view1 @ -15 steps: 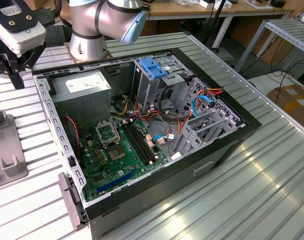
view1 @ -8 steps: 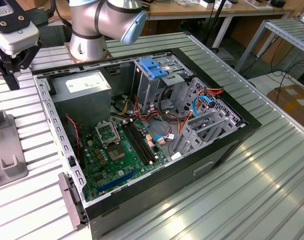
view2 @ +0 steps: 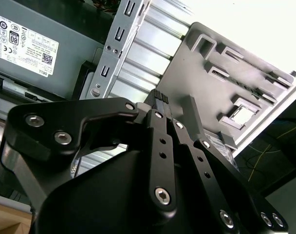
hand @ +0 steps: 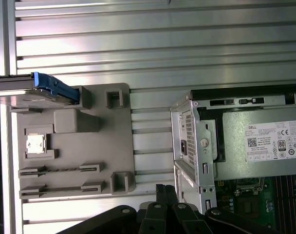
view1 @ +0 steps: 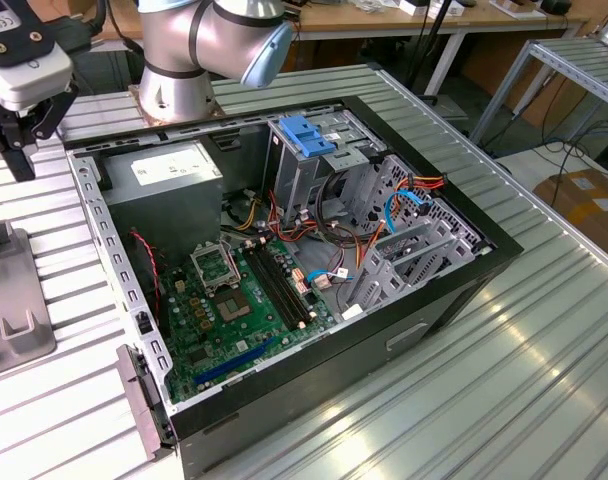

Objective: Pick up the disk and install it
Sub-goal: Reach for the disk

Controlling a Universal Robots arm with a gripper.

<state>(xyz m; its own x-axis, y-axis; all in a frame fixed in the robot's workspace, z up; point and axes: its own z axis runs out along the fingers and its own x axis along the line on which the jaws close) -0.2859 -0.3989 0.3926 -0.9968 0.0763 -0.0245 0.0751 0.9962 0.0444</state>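
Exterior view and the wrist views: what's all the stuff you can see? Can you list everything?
table: one, silver, ribbed, under everything
case: one, black, open, on the table
motherboard: one, green, on the case floor
power supply: one, grey, in the case corner nearest the arm's base
bracket: one, blue, on top of the drive cage
cables: several, orange, red and blue, inside the case
holder: one, grey, on the table beside the case
disk: one, grey with a blue frame, at one end of the holder
arm: one, silver, base behind the case
gripper: one, black, over the table by the holder
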